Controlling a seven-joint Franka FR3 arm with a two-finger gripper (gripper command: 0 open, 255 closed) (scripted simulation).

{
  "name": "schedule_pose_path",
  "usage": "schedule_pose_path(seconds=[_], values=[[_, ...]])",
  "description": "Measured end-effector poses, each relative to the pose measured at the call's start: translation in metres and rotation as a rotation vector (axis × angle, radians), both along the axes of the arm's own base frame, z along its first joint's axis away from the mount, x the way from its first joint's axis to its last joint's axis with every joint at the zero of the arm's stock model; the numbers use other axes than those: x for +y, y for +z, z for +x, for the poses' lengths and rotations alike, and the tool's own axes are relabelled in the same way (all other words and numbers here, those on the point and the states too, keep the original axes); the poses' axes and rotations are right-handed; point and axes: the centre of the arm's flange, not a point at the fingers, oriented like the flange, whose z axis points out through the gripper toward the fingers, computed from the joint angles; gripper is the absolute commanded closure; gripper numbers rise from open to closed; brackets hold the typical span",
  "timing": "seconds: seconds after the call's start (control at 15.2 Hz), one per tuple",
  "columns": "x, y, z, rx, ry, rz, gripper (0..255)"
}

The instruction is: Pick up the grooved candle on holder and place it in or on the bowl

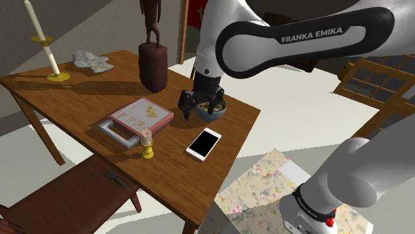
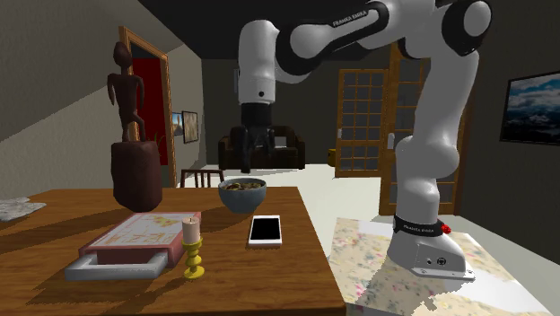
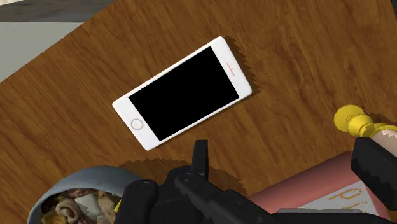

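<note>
Black fingers of the gripper (image 1: pixel 201 105) are held spread apart just above the blue-grey bowl (image 1: pixel 222 112), and nothing is clasped between them. The grooved candle on holder (image 1: pixel 147 142) is left standing upright on the wooden table (image 1: pixel 80 90), just beside the corner of the pink book (image 1: pixel 141 114) and near the white phone (image 1: pixel 203 143), apart from the bowl.

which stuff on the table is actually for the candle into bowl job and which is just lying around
For the job: short candle; bowl.
Just lying about: phone; book; statue; tall candle; grey lump.
</note>
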Motion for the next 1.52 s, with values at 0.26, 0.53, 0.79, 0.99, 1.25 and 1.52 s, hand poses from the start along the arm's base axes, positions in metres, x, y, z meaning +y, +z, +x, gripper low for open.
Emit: schedule_pose_path(seconds=[0.26, 0.53, 0.79, 0.99, 1.25, 1.52], values=[[0.041, -0.022, 0.023, -0.015, -0.009, -0.006, 0], [0.083, -0.045, 0.046, -0.03, -0.018, -0.011, 0], [0.126, -0.065, 0.072, -0.046, -0.027, -0.015, 0], [0.144, -0.078, 0.088, -0.054, -0.033, -0.02, 0], [0.149, -0.099, 0.09, -0.056, -0.034, -0.02, 0], [0.148, -0.116, 0.092, -0.056, -0.034, -0.02, 0]])
